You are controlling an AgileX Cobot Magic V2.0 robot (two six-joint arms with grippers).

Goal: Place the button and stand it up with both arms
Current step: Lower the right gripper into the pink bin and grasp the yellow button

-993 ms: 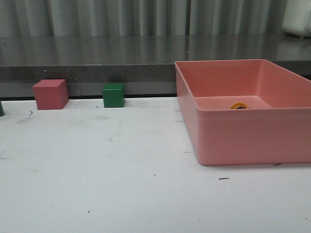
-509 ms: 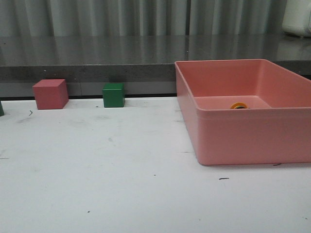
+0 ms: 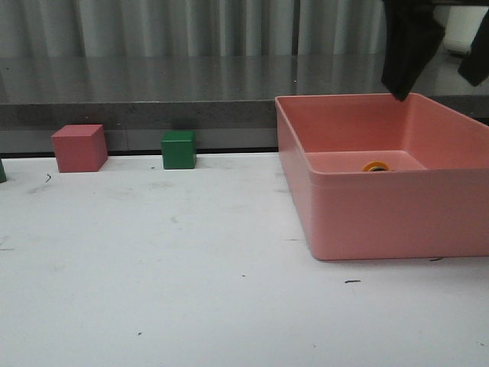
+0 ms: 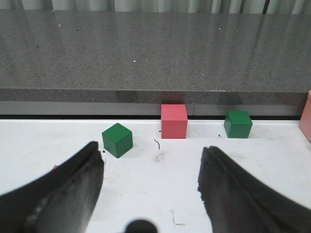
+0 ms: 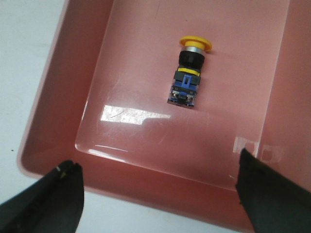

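- The button (image 5: 189, 72) lay on its side inside the pink bin (image 5: 63, 97).
- The right gripper (image 5: 160, 194) hung above it, jaws wide apart, probably ready to descend.
- The left gripper (image 4: 150, 187) was also spread, empty, over the table (image 4: 146, 170).

Yellow-capped button (image 5: 188, 73), pink bin (image 3: 382, 210), white table (image 3: 168, 283).

I count one button (image 5: 189, 74), lying in one pink bin (image 3: 382, 222). On my bench (image 3: 191, 290) sit two green cubes (image 4: 117, 140) (image 4: 237, 124) and one pink cube (image 4: 174, 121). I have two tools, left (image 4: 150, 189) and right (image 5: 158, 194).
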